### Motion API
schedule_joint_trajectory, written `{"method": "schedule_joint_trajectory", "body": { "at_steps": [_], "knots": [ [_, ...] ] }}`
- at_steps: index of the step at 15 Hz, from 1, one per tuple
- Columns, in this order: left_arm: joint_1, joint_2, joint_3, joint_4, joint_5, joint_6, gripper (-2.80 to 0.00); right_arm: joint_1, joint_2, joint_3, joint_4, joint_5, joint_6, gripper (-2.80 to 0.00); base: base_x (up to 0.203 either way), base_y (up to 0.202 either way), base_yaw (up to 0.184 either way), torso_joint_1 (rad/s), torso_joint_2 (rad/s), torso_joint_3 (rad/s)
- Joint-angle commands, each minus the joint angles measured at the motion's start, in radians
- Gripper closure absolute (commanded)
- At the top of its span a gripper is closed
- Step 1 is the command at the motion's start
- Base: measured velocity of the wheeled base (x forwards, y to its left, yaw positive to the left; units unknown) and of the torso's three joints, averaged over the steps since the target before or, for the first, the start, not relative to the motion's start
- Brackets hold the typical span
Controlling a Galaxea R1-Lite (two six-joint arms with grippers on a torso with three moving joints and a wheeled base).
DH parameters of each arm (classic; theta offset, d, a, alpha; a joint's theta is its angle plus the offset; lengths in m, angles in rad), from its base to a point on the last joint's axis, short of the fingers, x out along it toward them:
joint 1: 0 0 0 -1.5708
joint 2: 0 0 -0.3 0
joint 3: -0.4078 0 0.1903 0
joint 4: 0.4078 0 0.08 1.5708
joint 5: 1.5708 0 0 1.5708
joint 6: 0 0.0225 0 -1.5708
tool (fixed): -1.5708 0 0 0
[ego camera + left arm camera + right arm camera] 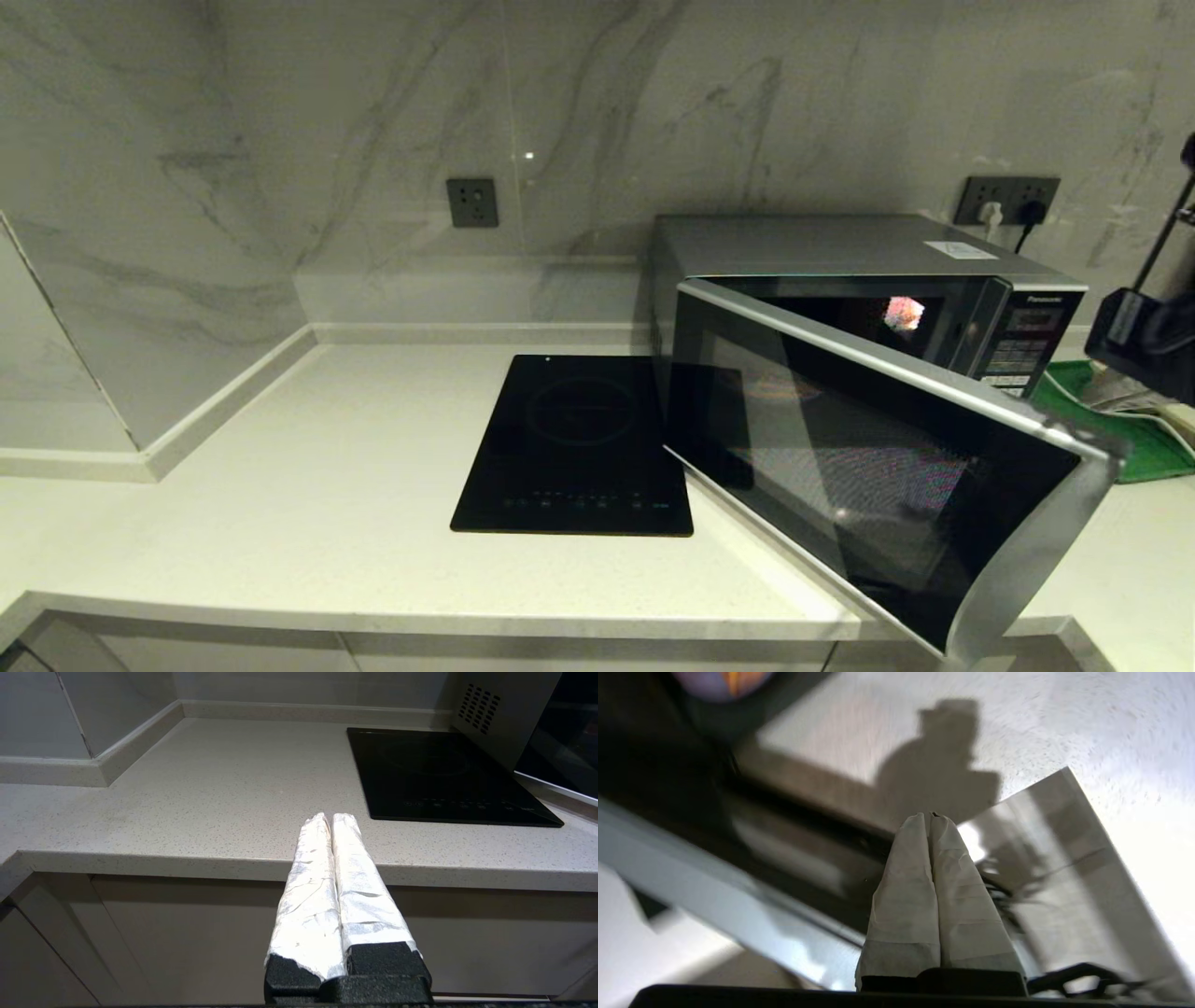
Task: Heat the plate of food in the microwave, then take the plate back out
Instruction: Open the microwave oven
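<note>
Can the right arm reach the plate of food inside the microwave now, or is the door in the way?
Probably yes: the microwave door stands partly open, the right gripper, shut, is near it, and the plate of food shows inside.

Left gripper [331,817]: two long tapered fingers [306,896] wrapped in crinkled white tape, seated in black textured mounts. Right gripper [930,816]: identical white-wrapped fingers [906,896] on black base, with thin black cable alongside. Right arm housing [1144,341]: black, boxy.

This is a home kitchen: a pale stone countertop [280,485] carries an induction cooktop [579,448], with the microwave [840,317] just beside it and a marble wall [373,121] with sockets [471,203] behind.
</note>
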Motion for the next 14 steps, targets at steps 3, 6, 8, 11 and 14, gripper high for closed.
{"method": "schedule_joint_trajectory", "body": {
  "at_steps": [3,6,8,11,14],
  "knots": [
    [0.000,0.000,0.000,0.000,0.000,0.000,0.00,0.223,0.011,0.042,0.006,-0.045,-0.125,0.00,0.000,0.000,0.000,0.000,0.00,0.000],
    [0.000,0.000,0.000,0.000,0.000,0.000,0.00,0.363,-0.008,0.042,0.010,-0.060,-0.133,0.00,0.000,0.000,0.000,0.000,0.00,0.000],
    [0.000,0.000,0.000,0.000,0.000,0.000,0.00,0.371,-0.015,0.048,0.011,-0.058,-0.132,0.00,0.000,0.000,0.000,0.000,0.00,0.000],
    [0.000,0.000,0.000,0.000,0.000,0.000,0.00,0.404,-0.020,0.063,0.011,-0.060,-0.132,0.00,0.000,0.000,0.000,0.000,0.00,0.000],
    [0.000,0.000,0.000,0.000,0.000,0.000,0.00,0.479,0.003,0.038,0.011,-0.078,-0.135,0.00,0.000,0.000,0.000,0.000,0.00,0.000]
  ]
}}
